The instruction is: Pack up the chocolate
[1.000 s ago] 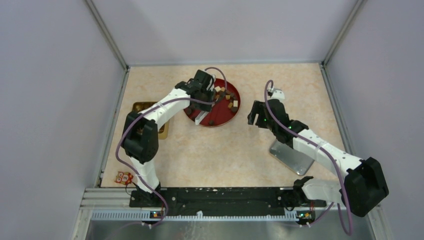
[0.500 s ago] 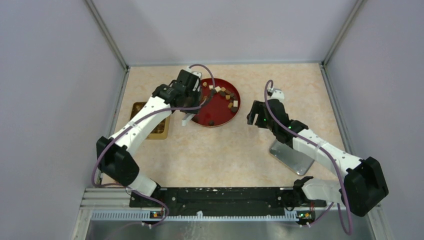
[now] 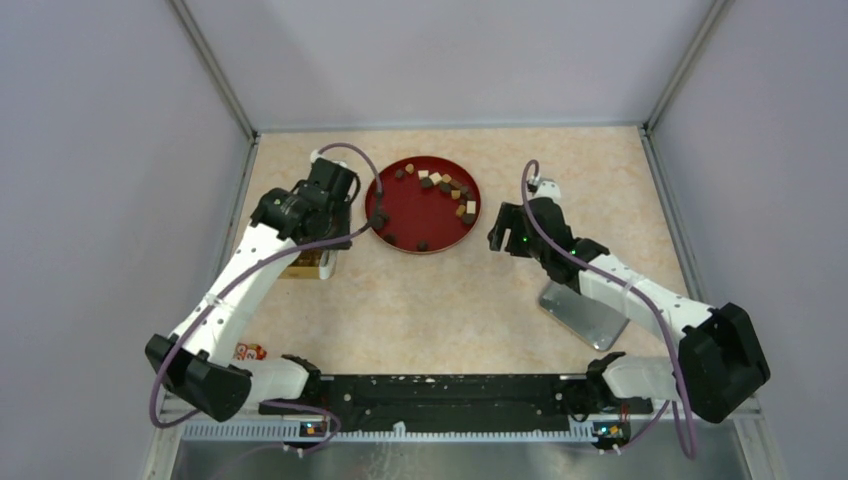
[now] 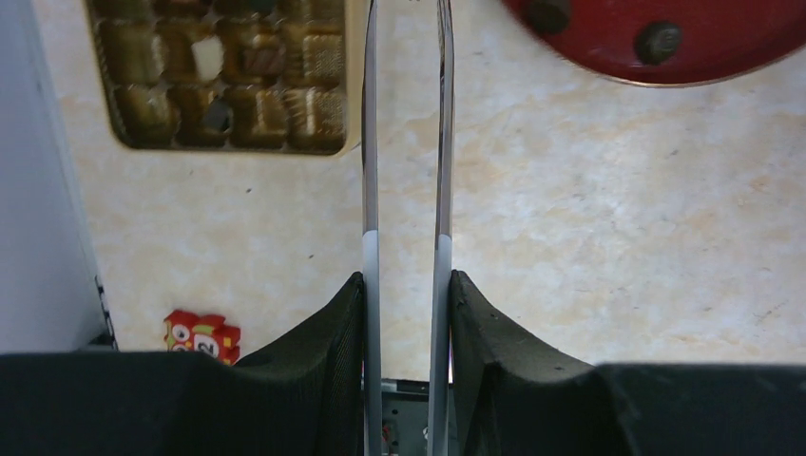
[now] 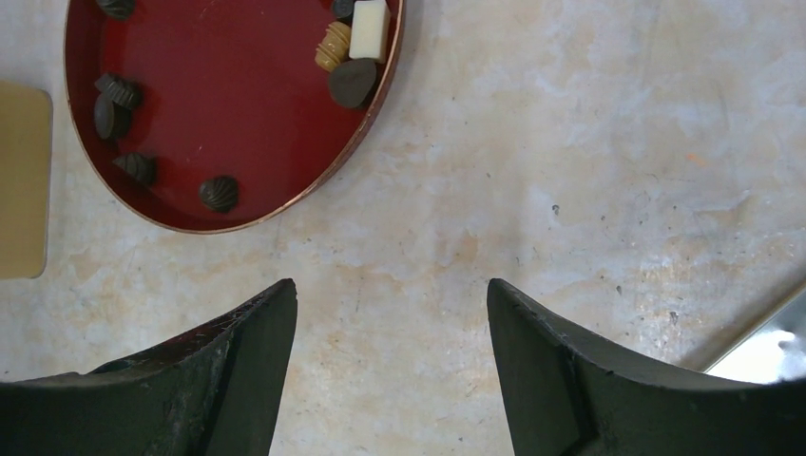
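Observation:
Several chocolate pieces point(image 3: 440, 185), dark, tan and cream, lie on a round red plate point(image 3: 440, 225); they also show in the right wrist view point(image 5: 353, 81). A gold compartment tray point(image 4: 228, 142) holds several pieces; in the top view it point(image 3: 292, 270) is mostly hidden under my left arm. My left gripper point(image 3: 325, 195) point(image 4: 406, 280) is shut on metal tongs point(image 4: 371, 190), which run along the tray's right edge. The tong tips are out of frame, so I cannot tell if they hold a piece. My right gripper point(image 3: 500, 228) point(image 5: 392, 285) is open and empty, right of the plate.
A flat silver tin part point(image 3: 585, 312) lies under my right arm; its corner shows in the right wrist view point(image 5: 765, 351). A small red printed object point(image 3: 247, 352) point(image 4: 201, 334) sits near the front left rail. Walls close in the table on three sides.
My left arm swung left from over the red plate to the gap between plate and tray, carrying the tongs. My right gripper barely shifted.

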